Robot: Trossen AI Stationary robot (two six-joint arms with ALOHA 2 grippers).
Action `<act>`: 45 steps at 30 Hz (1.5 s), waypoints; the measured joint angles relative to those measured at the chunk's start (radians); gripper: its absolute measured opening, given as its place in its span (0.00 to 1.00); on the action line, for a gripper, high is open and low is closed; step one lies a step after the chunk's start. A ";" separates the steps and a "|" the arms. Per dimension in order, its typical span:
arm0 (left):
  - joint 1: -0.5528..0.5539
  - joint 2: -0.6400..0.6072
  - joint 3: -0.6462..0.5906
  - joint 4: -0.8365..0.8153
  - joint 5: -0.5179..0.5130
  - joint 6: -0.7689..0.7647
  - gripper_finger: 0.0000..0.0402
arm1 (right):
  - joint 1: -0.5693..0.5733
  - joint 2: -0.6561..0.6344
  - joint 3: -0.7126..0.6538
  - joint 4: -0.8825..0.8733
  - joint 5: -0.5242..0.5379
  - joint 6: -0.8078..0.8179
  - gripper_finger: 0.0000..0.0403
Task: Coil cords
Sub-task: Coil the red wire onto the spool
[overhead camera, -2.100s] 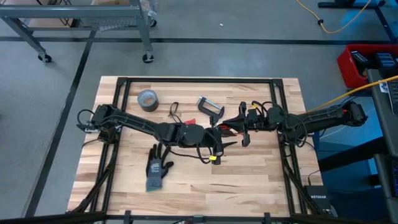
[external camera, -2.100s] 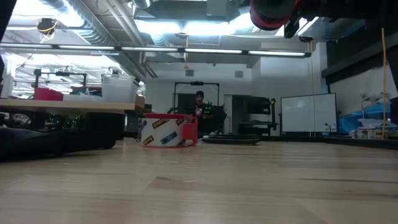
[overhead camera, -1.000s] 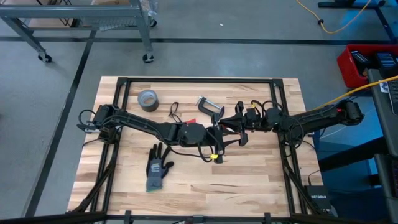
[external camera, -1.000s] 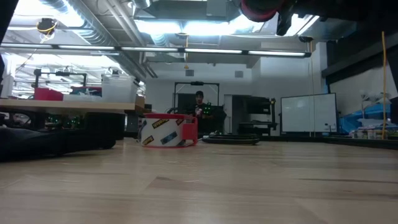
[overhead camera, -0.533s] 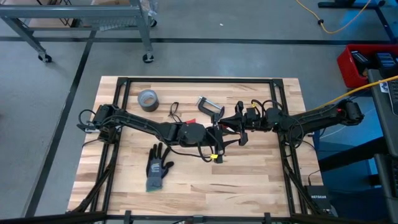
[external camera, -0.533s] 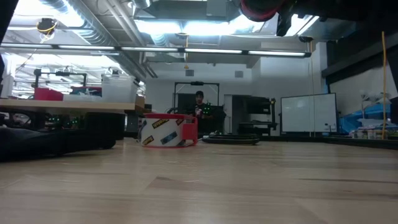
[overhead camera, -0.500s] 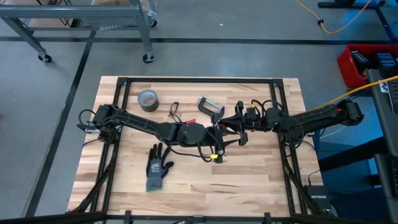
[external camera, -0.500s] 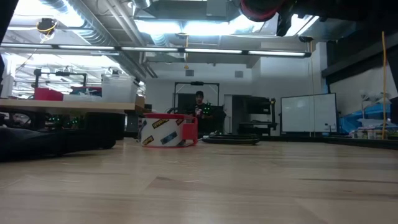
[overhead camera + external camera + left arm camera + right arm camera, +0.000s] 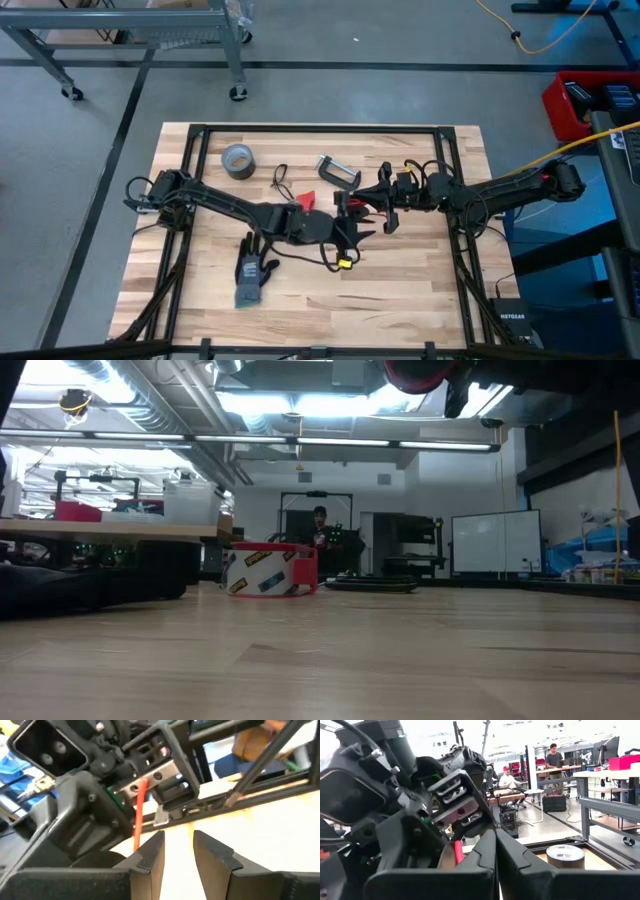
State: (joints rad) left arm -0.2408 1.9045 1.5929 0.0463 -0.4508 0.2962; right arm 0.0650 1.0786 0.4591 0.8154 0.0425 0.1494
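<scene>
**Red cord beside two grippers at mid-table**

Red cord [image 9: 350, 208] sits near the centre of the wooden table [image 9: 420, 280], where the two grippers meet. Going from left to right in the high view: the left arm reaches in from the table's left edge, passing a grey duct-tape roll [image 9: 237, 159] near the far-left corner and a black work glove [image 9: 253, 272] lying flat toward the front. A small black cord [image 9: 279, 178], looped, lies just beside the tape roll, apart from both arms. A red tab [image 9: 306, 200] shows just behind the left arm's wrist. The left gripper [image 9: 352, 232] sits at mid-table with its fingers parted; in the left wrist view its two fingers [image 9: 150, 857] stand with a clear gap, and the red cord runs down just beside one of them toward the other arm's hardware. A metal C-clamp [image 9: 338, 172] lies just behind the meeting point. The right gripper [image 9: 362, 194] comes in from the right edge, and in the right wrist view its fingers [image 9: 485, 851] are pressed together, with the red cord showing beside their base.

In the low view, a red-edged tape ring [image 9: 268, 570] stands on the table.
</scene>
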 joint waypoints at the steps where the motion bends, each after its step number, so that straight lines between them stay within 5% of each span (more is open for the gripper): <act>1: -0.002 0.000 0.000 -0.002 -0.017 0.000 0.24 | 0.000 0.000 0.000 0.000 0.000 0.000 0.01; 22: -0.060 0.000 0.000 -0.038 -0.080 0.004 0.24 | 0.000 0.000 0.000 -0.001 0.009 -0.024 0.01; 29: -0.111 0.000 0.000 -0.065 -0.186 0.037 0.24 | 0.000 0.000 0.000 -0.004 0.009 -0.025 0.01; 45: -0.057 0.000 0.000 -0.092 -0.166 -0.011 0.24 | 0.000 0.000 0.000 0.005 0.009 -0.025 0.01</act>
State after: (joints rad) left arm -0.2981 1.9045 1.5931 -0.0457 -0.6166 0.2853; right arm 0.0654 1.0786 0.4591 0.8207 0.0519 0.1247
